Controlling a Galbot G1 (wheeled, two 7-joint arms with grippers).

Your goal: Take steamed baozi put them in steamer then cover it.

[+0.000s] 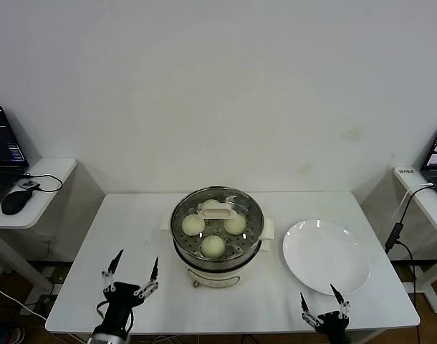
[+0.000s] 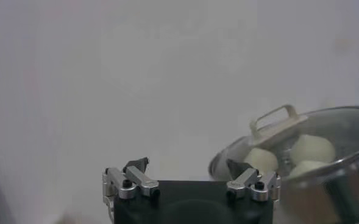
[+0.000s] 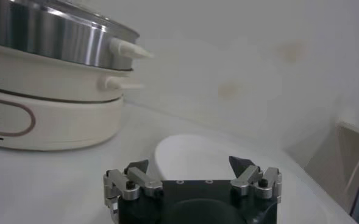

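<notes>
The cover [image 1: 218, 213] is seated on the steamer [image 1: 217, 251], baozi [image 1: 213, 246] inside. Left gripper [image 1: 132, 274] and right gripper [image 1: 324, 307] are moving near the counter [image 1: 132, 215] edge, fingers released, nothing grasped.

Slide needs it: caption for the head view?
Baozi inside lidded steamer; plate empty; both grippers open.

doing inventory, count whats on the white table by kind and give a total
baozi, under the lid, in the steamer: 4
steamer: 1
glass lid: 1
white plate: 1
total: 7
</notes>
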